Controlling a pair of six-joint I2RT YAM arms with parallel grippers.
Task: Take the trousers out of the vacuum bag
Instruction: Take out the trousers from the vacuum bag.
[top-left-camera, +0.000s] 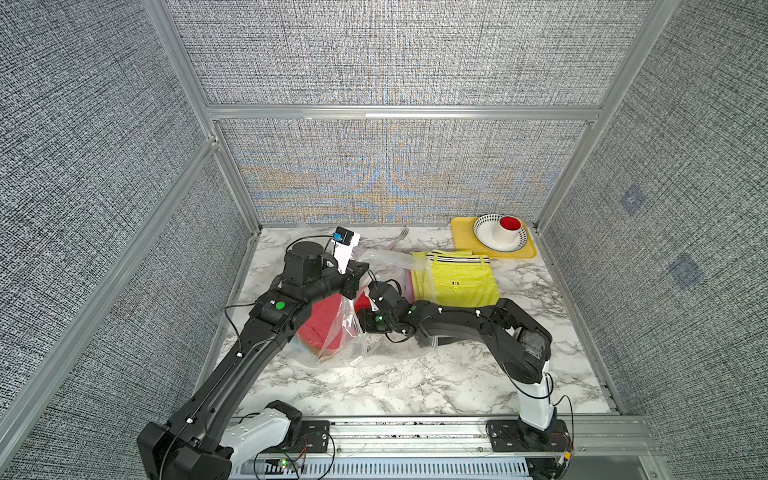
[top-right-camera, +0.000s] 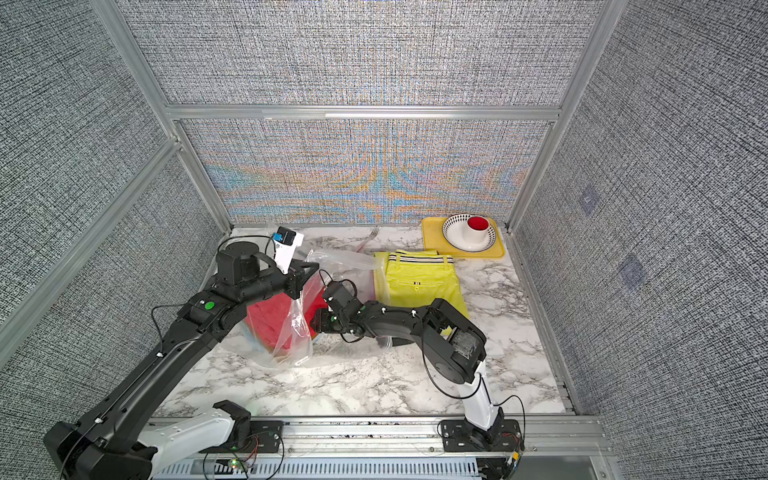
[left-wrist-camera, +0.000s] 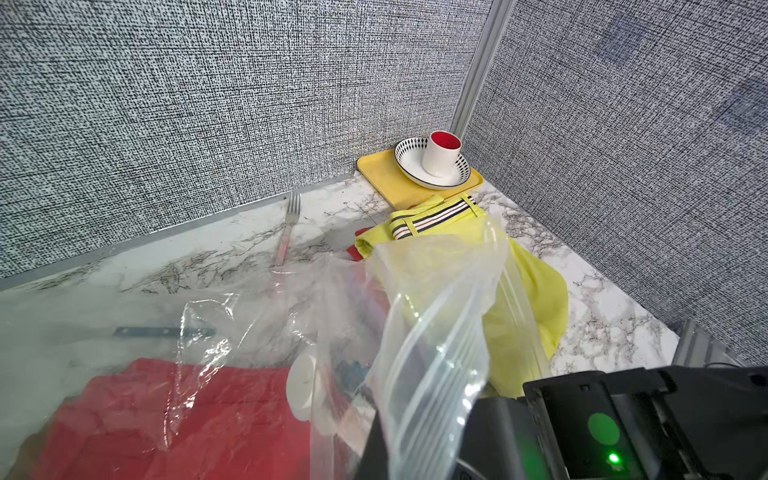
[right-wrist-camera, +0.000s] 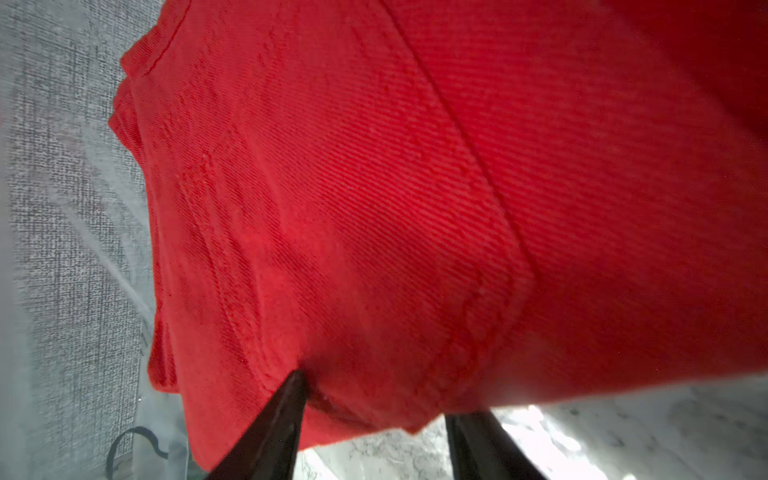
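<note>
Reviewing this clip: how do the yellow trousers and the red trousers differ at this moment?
The yellow trousers lie mostly outside the vacuum bag; the red trousers sit inside it. The yellow pair shows a striped waistband; the red pair's is hidden. The right pincer straddles the red pair's edge; no pincer touches the yellow. Both are folded cloth.

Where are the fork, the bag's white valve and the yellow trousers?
fork (left-wrist-camera: 288, 227): left wrist view, on the upper handle just below the tines.
white valve (left-wrist-camera: 302, 392): left wrist view, on its round white body.
yellow trousers (top-left-camera: 457, 294): in a top view, on the flat cloth below the back pocket.
</note>
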